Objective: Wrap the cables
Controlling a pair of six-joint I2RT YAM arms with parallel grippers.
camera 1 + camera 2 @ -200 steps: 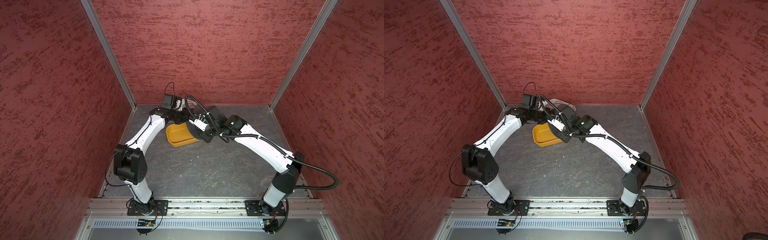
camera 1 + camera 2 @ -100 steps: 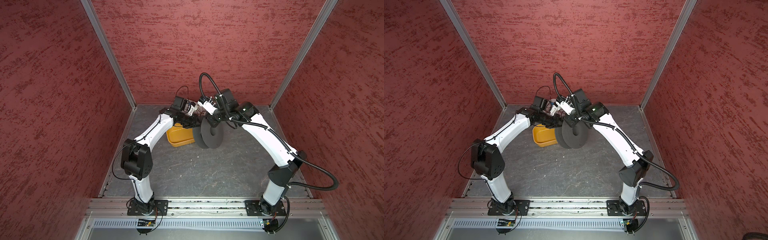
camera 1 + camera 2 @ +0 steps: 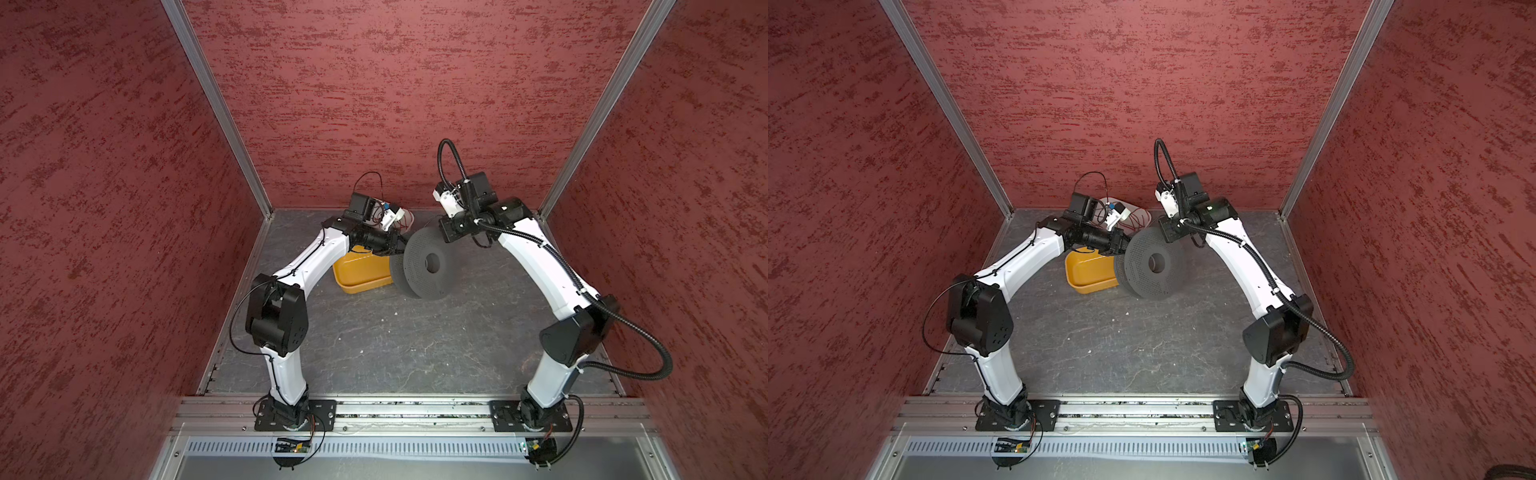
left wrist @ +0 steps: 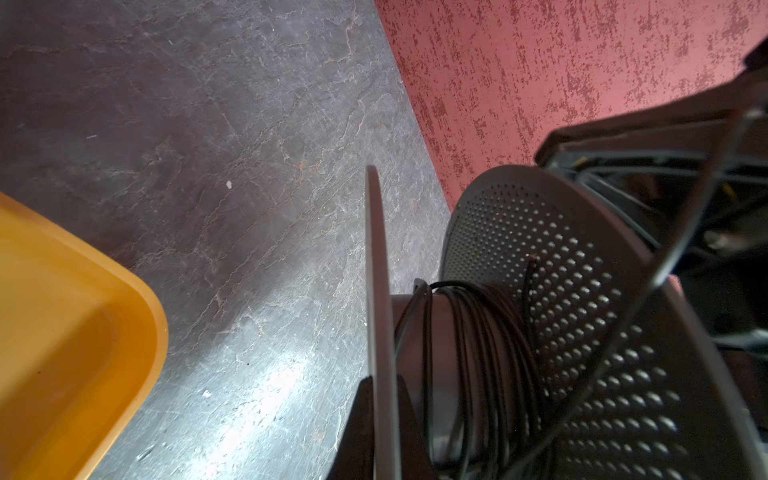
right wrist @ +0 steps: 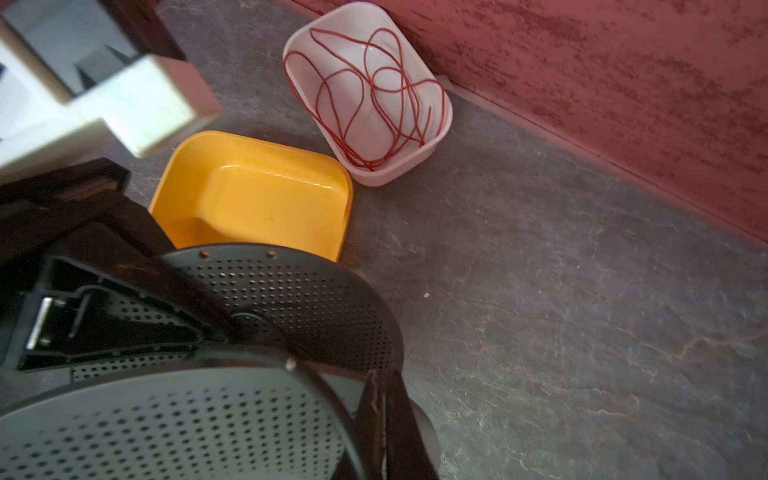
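A dark grey perforated spool (image 3: 415,276) (image 3: 1140,282) is held on edge above the floor, between both arms. The cables are one thin black wire (image 4: 478,332) wound in loose turns round the spool's hub, with a free end (image 4: 531,266) lying against the perforated flange (image 4: 561,291). My left gripper (image 4: 381,380) (image 3: 399,249) is shut on the rim of the spool's other, thin flange. My right gripper (image 5: 380,376) (image 3: 445,236) is shut at the spool's top edge, beside the near flange (image 5: 166,415). The black wire runs to its fingers.
An empty yellow tub (image 3: 361,270) (image 5: 257,199) sits on the floor just left of the spool, under the left arm. A white tub (image 5: 436,137) (image 3: 1142,216) holding a loose red wire stands against the back wall. Red walls close in three sides.
A second ago both grippers hung low over the yellow tub and the spool showed only in part. Now the spool is held upright right of the tub, and both grippers have shifted right with it.
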